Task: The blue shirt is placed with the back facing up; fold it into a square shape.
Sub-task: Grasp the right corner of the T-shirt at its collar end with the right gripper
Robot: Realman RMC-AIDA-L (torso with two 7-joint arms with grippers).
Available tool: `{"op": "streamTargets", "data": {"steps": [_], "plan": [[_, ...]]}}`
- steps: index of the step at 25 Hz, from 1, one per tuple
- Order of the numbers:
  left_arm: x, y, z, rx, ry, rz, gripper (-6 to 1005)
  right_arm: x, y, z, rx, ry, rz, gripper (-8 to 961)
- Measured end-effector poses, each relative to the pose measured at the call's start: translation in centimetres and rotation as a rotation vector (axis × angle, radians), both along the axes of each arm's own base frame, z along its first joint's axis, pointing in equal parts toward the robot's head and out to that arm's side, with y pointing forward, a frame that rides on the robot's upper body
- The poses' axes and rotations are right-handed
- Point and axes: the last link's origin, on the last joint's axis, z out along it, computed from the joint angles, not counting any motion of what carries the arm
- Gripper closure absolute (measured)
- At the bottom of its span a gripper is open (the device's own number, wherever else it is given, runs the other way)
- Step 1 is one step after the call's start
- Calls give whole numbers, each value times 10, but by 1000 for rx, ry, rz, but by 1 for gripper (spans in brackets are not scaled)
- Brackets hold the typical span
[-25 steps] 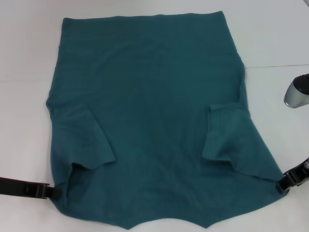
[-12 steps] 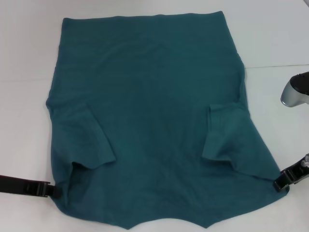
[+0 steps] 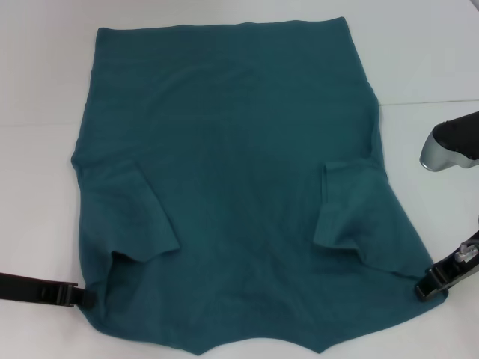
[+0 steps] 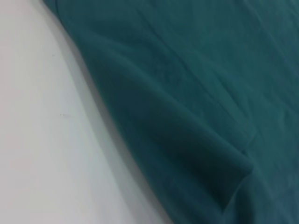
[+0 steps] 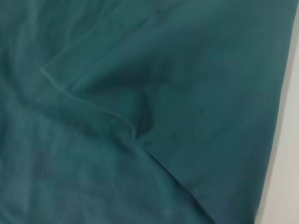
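The blue shirt (image 3: 232, 172) lies flat on the white table (image 3: 37, 187), hem at the far side and both short sleeves folded inward onto the body. The left sleeve flap (image 3: 131, 213) and the right sleeve flap (image 3: 348, 209) lie on top of it. My left gripper (image 3: 81, 297) is low at the shirt's near left edge, its tip touching the fabric. At the near right shoulder corner sits my right gripper (image 3: 428, 288), against the cloth edge. The left wrist view shows the blue shirt's edge (image 4: 187, 116) on the table; the right wrist view shows the folded sleeve's hem (image 5: 88, 105).
A thin seam line (image 3: 426, 102) crosses the table at the right. The grey and black upper part of my right arm (image 3: 449, 146) hangs over the table to the right of the shirt. Bare white table surrounds the cloth on the left, far and right sides.
My right gripper has slid a little left and nearer, still part open at the shirt's right shoulder corner; the right arm's upper part moved left too. The left gripper and the shirt stayed put.
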Motion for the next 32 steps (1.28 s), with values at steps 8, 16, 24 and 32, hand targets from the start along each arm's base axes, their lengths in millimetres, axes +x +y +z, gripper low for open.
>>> {"op": "streamTargets", "data": {"steps": [8,16,24,32], "plan": [[0,0,0,0,1,-2,939,2,0,-4,-14,-5,5,458],[1,1,0,0,1,-5,938,2,-1,-3,-8,10,3,612],[0,0,-1,-3,-1,0,937,2,-1,-2,-9,5,11,932],[-2,0,-2,-4,-2,6,935,-4,3,0,2,6,24,912]]}}
